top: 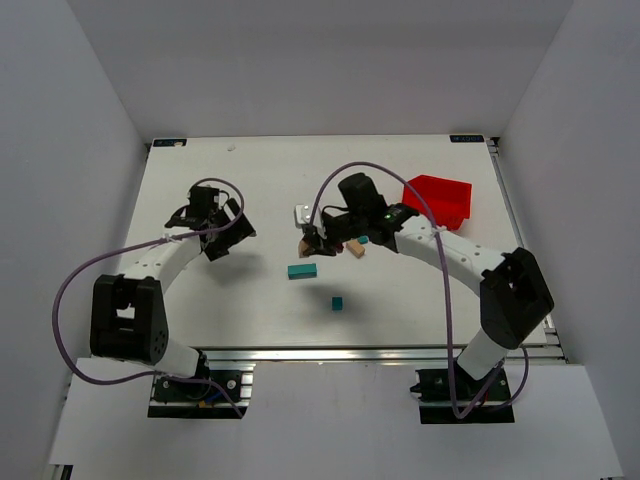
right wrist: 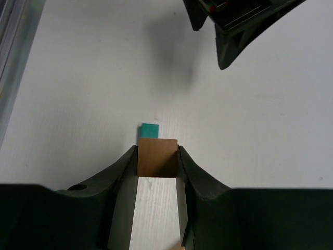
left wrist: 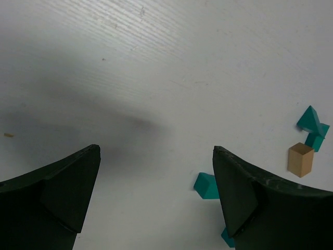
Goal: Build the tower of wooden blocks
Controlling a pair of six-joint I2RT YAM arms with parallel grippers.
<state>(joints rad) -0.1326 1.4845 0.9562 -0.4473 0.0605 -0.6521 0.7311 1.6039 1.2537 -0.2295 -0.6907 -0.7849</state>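
The wood block tower was not yet stacked; its pieces lay singly about the middle of the worktop [top: 250, 180]. A long teal block [top: 302, 270] lay flat near the centre. A small teal cube [top: 338, 303] sat apart from it, nearer the arm bases and a little to the right. A loose tan block [top: 355, 249] rested on the far side of the long teal block and to its right, with a small teal piece [top: 365, 240] just beside it.

The held tan block [right wrist: 157, 156] was gripped on two opposite faces by the fingers of the right gripper [top: 311, 242], just beyond the long teal block in the overhead view; it was held clear of the worktop. The right wrist view showed a teal face just past the held tan block.

The left gripper [top: 228, 238] hung released, its jaws spread wide over bare worktop with nothing between them, well to the left of the long teal block. A red bin [top: 440, 198] sat well off to the right of the long teal block and farther back, toward the far right corner.
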